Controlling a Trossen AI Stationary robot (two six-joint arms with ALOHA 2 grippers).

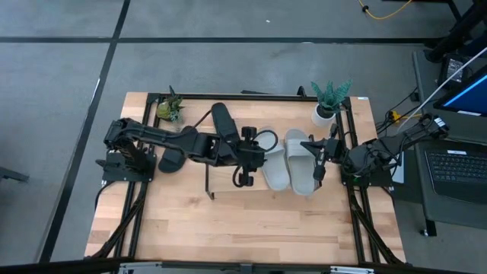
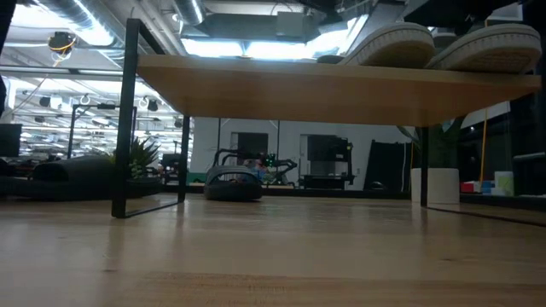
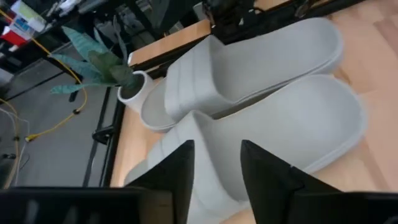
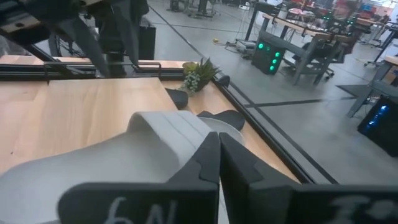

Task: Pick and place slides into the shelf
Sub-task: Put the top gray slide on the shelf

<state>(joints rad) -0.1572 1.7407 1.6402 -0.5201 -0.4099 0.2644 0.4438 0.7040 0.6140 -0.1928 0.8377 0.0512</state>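
Grey slides (image 1: 289, 160) partly arm-hidden

Both arms are dark, near-black machines built of chunky jointed segments, each rising from a black base block. Behind the left end effector (image 1: 245, 180) a thin black cable curls in a loose loop off the wrist, and small round knobs flank the housing. The left end effector's fingers (image 3: 176, 174) are flat, matte black, angular plates with straight bevelled edges. Behind the right end effector (image 1: 319, 169) a bundle of dark wires trails along the arm segments back toward its base. The right end effector's fingers (image 4: 202, 165) are black with stepped, notched inner edges, and pale handwritten characters mark the black body just behind them.
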